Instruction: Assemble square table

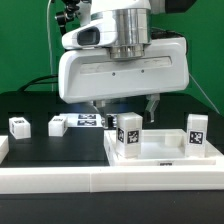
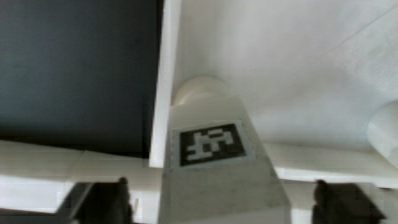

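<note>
Presently, jaws wide, flanking without touching upright tagged leg [image 1: 128,136] on white square slab [image 1: 165,152], toward exterior view's right of black desk [image 1: 40,150]; loose leg block [image 1: 19,125] and second block [image 1: 56,125] toward its left.

On my screen a green backdrop [image 1: 22,45] closes the back of the room, and I see it on both sides of the exterior view. In the upper corner at the exterior view's right there is a dark panel [image 1: 195,12]; what it is I cannot tell. Below the backdrop lies the black table [image 1: 45,150], flat and matt. The wrist view shows the same black surface. The light is bright and even, and the shadows on the table are soft.
</note>
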You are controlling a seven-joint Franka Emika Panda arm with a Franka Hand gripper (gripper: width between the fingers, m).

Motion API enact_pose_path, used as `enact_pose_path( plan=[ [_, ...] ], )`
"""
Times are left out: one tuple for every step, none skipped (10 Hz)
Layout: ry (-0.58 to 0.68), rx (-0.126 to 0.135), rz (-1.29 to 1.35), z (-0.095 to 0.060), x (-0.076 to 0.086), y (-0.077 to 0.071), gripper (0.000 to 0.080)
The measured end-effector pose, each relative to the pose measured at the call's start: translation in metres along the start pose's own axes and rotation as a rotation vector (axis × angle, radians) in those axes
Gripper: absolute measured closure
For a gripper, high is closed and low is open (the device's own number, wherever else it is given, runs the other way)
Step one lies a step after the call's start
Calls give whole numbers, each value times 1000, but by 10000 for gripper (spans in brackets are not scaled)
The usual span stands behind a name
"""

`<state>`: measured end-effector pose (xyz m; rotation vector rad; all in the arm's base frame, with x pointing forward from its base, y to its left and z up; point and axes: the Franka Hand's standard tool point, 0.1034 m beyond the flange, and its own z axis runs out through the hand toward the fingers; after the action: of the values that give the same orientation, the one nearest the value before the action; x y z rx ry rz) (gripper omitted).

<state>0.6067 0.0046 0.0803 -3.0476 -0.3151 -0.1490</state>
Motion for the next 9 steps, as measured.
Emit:
enact_pose_path(
  plan=[
    [0,0,-32,0,0,1,401],
    [0,0,-27,0,0,1,401],
    [0,0,-27,0,0,1,511],
    [0,0,-26,0,0,1,511],
    [0,0,-6,0,0,1,511],
    [0,0,-6,0,0,1,511],
    [0,1,-1,0,0,1,511],
    [2,3,98,0,0,1,511],
    [23,-2,250,-1,0,1,511]
  ],
)
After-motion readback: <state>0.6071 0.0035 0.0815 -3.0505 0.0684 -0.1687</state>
